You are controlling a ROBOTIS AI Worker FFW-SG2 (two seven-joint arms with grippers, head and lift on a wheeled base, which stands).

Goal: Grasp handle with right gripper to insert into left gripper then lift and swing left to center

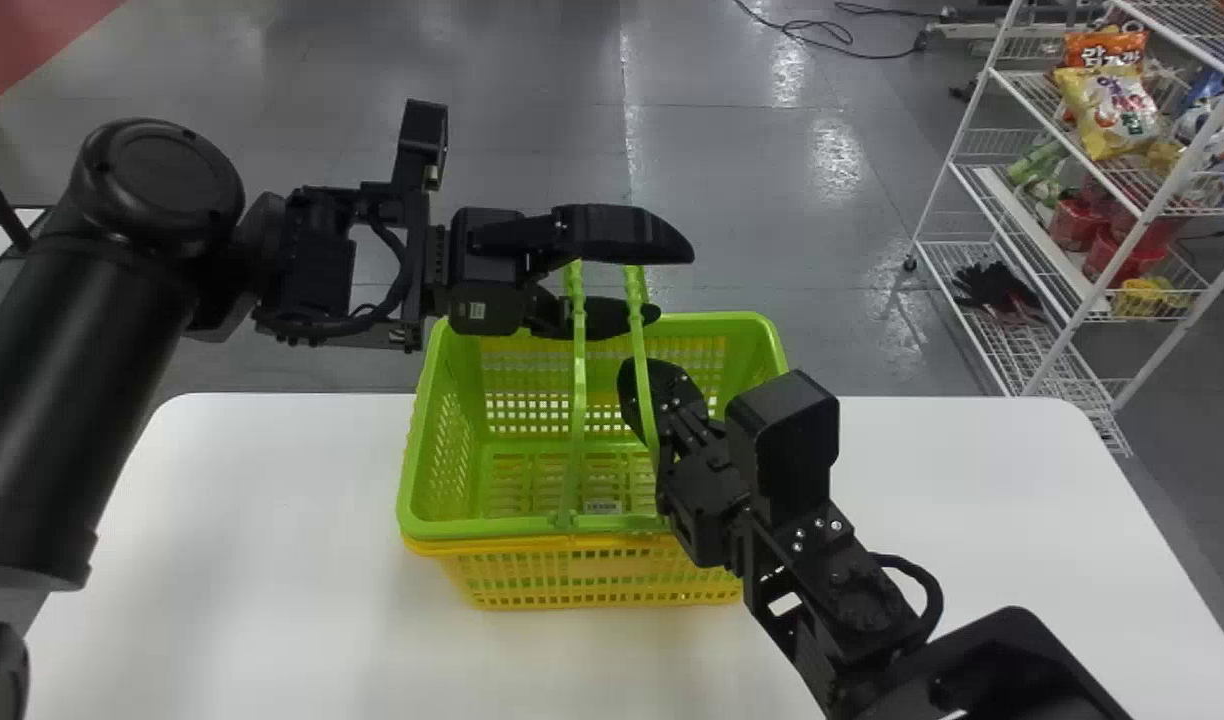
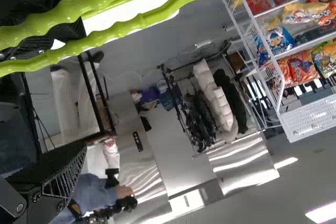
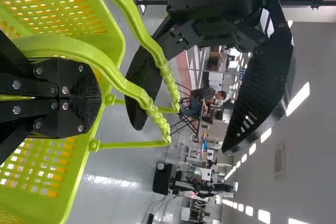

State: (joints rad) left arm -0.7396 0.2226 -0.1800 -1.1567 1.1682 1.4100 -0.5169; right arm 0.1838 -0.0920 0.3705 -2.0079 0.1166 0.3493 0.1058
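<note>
My left gripper [image 1: 672, 283] is above the green basket [image 1: 412, 480] in the head view, fingers apart, with the tops of both green handles [image 1: 579, 350] between them. In the left wrist view that gripper [image 2: 81, 90] stands open, the handles [image 2: 118, 27] crossing nearer its upper finger. My right gripper [image 1: 634, 385] is lower, inside the basket's right half beside the right-hand handle. In the right wrist view the gripper [image 3: 100, 99] has its fingers together, no handle seen between the tips; the nearer handle [image 3: 155, 116] curves past them toward the left gripper's lower finger.
A yellow basket [image 1: 592, 585] is nested under the green one on the white table [image 1: 262, 560]. To the back right stands a white wire shelf [image 1: 957, 180] holding snack bags. Cables [image 1: 822, 30] lie on the floor behind.
</note>
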